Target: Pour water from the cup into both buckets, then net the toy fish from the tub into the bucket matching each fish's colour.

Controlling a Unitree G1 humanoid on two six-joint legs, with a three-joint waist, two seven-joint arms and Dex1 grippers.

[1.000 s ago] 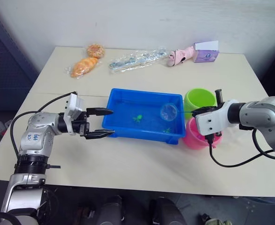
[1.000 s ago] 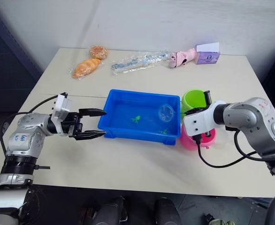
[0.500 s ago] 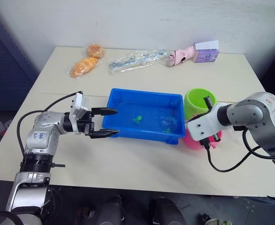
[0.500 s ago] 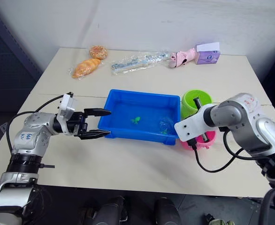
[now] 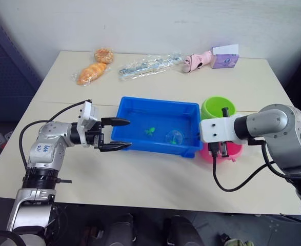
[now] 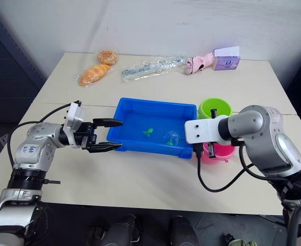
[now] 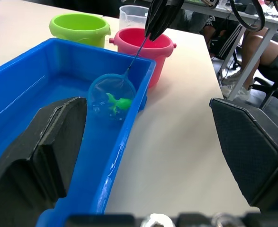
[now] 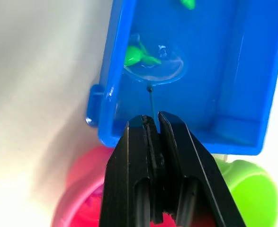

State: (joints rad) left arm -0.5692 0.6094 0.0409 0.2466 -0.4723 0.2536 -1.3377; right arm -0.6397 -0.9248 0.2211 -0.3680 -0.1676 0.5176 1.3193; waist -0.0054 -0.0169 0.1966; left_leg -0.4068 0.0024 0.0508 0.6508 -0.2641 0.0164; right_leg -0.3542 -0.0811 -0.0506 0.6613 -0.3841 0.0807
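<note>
Beige worktop (image 5: 155,179) | blue tub (image 5: 140,107) centre | R gripper (image 8: 154,124) jaws clamped on net (image 8: 153,64) handle, hoop in tub w/ green fish (image 7: 118,102) | L gripper (image 5: 120,134) jaws apart, idle | net judged light, thin, flexy; hold handle end

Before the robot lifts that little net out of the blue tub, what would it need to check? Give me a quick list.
1. Right gripper jaws shut on the net's thin dark handle: ok.
2. Green toy fish sits inside the light blue net hoop: ok.
3. Hoop is within the blue plastic tub, near its right end: ok.
4. Lime green bucket stands upright, mouth open, beside the tub: ok.
5. Pink bucket stands close by, so aim matters: ok.
6. Left gripper, open, is at the tub's left end, away from the net: ok.
</note>
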